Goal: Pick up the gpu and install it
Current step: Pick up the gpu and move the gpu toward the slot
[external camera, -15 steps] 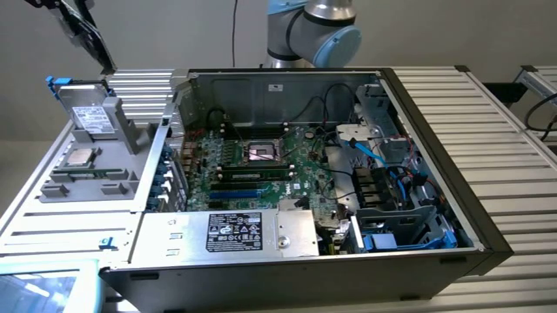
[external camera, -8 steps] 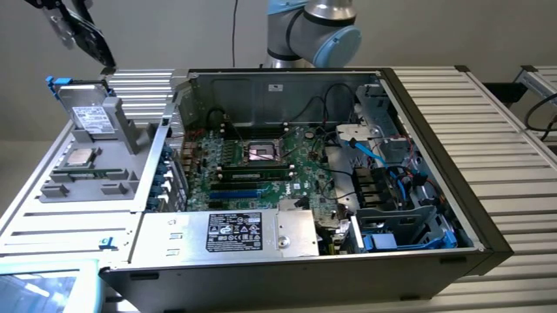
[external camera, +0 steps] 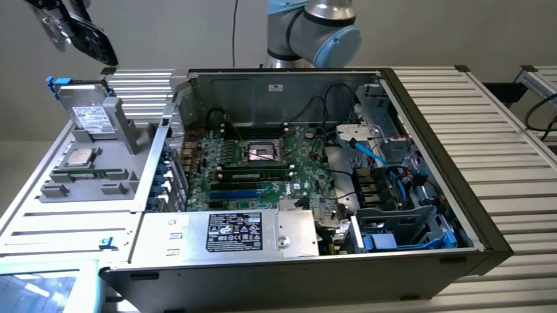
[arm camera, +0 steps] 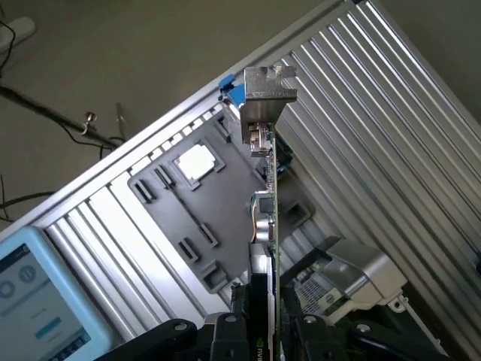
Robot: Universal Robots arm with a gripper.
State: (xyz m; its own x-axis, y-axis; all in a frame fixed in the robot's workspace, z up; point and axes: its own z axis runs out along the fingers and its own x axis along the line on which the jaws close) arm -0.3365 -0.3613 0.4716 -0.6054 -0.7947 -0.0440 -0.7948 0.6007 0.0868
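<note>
Gripper: your fingers are pinched on the gpu.
Gpu: you hold it edge-on in the air over the grey tray, with its silver bracket away from the fingers.
Case: open, on the exterior view's right.

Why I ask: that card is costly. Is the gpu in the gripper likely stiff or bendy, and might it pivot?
Probably stiff: the gpu stands straight, edge-on, in the gripper, with no visible sag. Possibly end-heavy: its silver bracket sits at the end far from the grip, so it might pivot. Its exposed components look fragile.
</note>
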